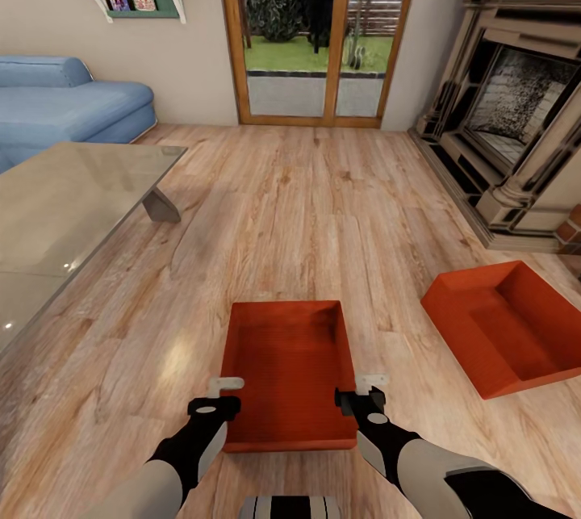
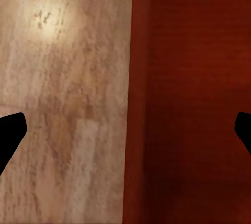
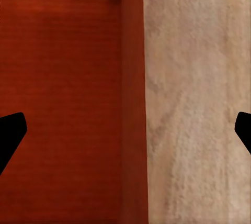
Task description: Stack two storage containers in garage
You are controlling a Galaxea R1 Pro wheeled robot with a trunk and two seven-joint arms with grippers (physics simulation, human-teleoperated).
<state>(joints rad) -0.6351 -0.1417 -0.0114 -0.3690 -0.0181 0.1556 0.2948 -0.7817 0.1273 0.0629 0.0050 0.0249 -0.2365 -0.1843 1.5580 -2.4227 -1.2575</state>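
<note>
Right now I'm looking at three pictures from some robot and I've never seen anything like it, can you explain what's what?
It is a simulated two-armed robot in a living room. The big picture comes from a camera on its head, looking down over both arms. The left hand and right hand each hover over one long wall of a red box on the wood floor. Both hands are open and hold nothing. A second red box lies to the right, near the fireplace. The two small pictures come from cameras at the wrists: each shows a box wall between the dark fingertips, with floor on one side and the box's inside on the other.
</note>
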